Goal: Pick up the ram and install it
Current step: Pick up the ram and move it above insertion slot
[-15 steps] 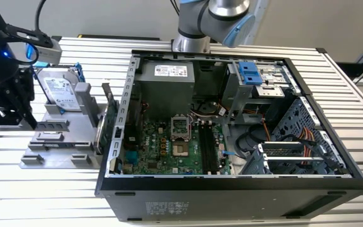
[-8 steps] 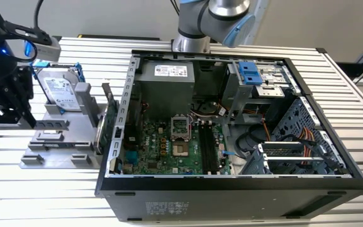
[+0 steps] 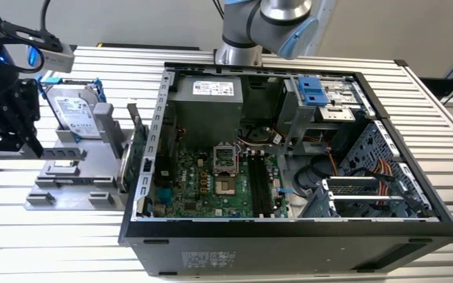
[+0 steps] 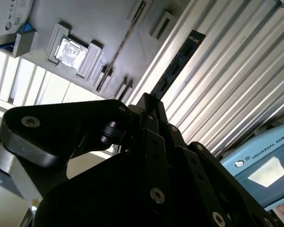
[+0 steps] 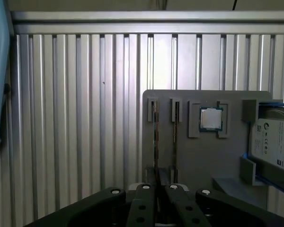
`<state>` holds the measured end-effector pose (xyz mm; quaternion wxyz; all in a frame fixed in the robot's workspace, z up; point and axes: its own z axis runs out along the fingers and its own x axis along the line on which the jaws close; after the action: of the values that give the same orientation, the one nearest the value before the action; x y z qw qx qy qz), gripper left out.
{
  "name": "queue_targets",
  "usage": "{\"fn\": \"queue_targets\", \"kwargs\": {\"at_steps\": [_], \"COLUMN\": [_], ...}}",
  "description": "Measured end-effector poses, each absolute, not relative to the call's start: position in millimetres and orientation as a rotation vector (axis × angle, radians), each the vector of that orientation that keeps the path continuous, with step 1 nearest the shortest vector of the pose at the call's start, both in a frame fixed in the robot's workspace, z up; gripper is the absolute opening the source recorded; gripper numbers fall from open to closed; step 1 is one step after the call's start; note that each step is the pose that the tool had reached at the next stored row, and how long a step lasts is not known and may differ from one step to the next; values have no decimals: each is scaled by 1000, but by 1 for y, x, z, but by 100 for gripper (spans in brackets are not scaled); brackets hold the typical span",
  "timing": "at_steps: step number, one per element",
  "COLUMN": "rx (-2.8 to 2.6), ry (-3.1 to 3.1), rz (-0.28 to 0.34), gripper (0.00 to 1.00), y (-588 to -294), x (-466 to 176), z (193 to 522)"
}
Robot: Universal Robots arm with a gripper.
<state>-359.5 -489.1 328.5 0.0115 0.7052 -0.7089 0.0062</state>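
one ram (image 4: 176, 66) pinched tight in the closed hand (image 4: 149, 100), its far end free

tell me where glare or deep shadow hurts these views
Second wrist view: the gripper is a backlit near-black mass, the ram a dark strip, the processor chip glares white and some table slats wash out. First wrist view: soft even light, gripper dark. Exterior view: evenly lit, sheen on the slats, computer case interior shaded.
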Motion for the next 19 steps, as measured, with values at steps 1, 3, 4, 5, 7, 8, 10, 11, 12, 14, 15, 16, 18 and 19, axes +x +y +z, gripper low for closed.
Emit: {"fn": "queue_targets", "kwargs": {"at_steps": [1, 3, 4, 5, 7, 8, 10, 11, 12, 14, 15, 16, 18, 19], "rx": [2200, 2200, 2200, 2200, 2200, 2199, 2199, 2200, 2200, 2200, 2200, 2199, 2199, 2200], "ry": [-2211, -2211, -2211, -2211, -2211, -2211, -2211, -2211, -2211, -2211, -2211, -2211, -2211, -2211], "rz": [19, 19, 19, 19, 19, 19, 19, 19, 19, 19, 19, 19, 19, 19], "gripper": [0, 0, 0, 0, 0, 0, 0, 0, 0, 0, 0, 0, 0, 0], "y": [-489, -489, -489, -489, -489, -489, -489, -489, -489, -489, -489, -489, -489, -489], "x": [-360, -360, -360, -360, -360, -360, -360, -360, -360, -360, -360, -360, -360, -360], "z": [329, 330, 331, 332, 333, 334, 335, 336, 337, 338, 339, 339, 341, 341]}}
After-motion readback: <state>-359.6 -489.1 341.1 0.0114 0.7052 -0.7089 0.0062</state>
